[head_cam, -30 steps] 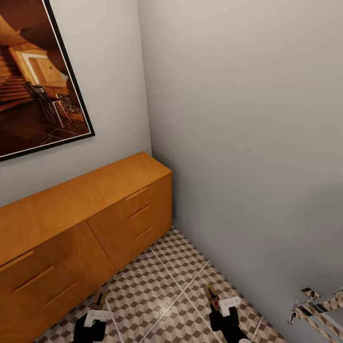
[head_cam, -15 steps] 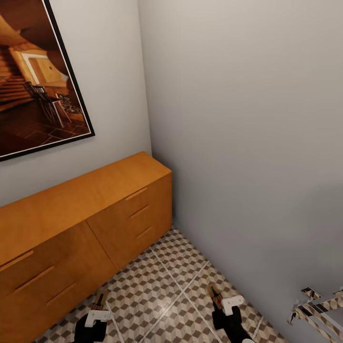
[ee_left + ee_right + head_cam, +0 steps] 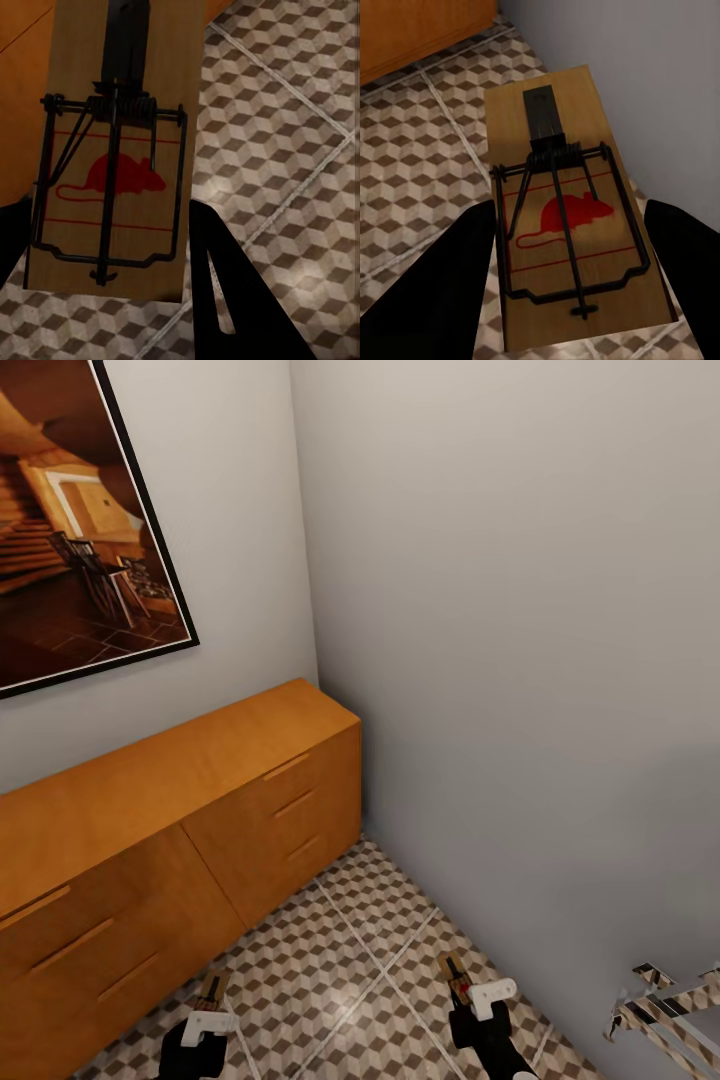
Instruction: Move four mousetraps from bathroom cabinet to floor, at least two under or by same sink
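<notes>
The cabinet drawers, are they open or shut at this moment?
Shut. In the head view every drawer front of the cabinet sits flush in one flat face, with no gap and no front pulled out over the bathroom floor.

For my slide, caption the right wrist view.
Right gripper fingers holding a mousetrap above the bathroom floor.

Left gripper (image 3: 205,1010): you see it cut by the head view's lower edge, arm out of frame.
Left mousetrap (image 3: 116,150): its far end runs past the left wrist picture's edge; in your head view (image 3: 210,988) too small to read.
Right mousetrap (image 3: 574,217): near end is in frame between dark fingers (image 3: 427,300).
Cabinet (image 3: 150,840): left part cut off.
Framed picture (image 3: 70,520): cropped at top and left.
Chrome rack (image 3: 665,1000): clipped at the right edge; you can't tell what it is.
</notes>
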Robot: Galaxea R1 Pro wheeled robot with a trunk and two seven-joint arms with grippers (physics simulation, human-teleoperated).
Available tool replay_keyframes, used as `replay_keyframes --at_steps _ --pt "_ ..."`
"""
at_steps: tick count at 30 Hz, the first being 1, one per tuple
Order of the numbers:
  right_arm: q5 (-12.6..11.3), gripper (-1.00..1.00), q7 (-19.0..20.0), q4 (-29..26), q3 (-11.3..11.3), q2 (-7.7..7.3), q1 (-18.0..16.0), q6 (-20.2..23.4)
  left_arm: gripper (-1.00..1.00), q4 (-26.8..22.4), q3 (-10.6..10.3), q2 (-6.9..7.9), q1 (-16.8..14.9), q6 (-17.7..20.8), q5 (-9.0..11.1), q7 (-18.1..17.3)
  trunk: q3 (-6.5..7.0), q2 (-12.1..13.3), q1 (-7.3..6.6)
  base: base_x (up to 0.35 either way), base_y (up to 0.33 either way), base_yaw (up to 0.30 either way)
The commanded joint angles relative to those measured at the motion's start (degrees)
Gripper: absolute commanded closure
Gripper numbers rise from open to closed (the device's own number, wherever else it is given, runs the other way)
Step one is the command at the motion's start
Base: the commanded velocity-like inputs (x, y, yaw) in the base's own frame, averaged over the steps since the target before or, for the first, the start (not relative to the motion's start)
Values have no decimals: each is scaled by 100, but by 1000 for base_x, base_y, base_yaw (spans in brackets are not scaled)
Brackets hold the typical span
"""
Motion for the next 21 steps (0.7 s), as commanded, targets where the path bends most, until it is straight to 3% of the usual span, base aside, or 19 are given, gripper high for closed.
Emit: replay_keyframes --at_steps 1,7,17,21 --pt "-29 100 -30 3 41 -3 -4 -12 100 18 -46 -14 -6 -23 33 -12 -10 -10 3 0 0 0" --pt "-30 100 -32 -1 33 2 -7 -6 100 18 -46 -30 2 -23 33 -12 -10 -10 3 -64 0 0" --pt "-29 100 -39 -1 37 3 -4 -5 100 18 -46 -32 3 -23 33 -12 -10 -10 3 -318 -10 4" --pt "-28 100 -41 -1 35 3 -6 -5 100 18 -46 -32 10 -23 33 -12 -10 -10 3 -335 -77 156"
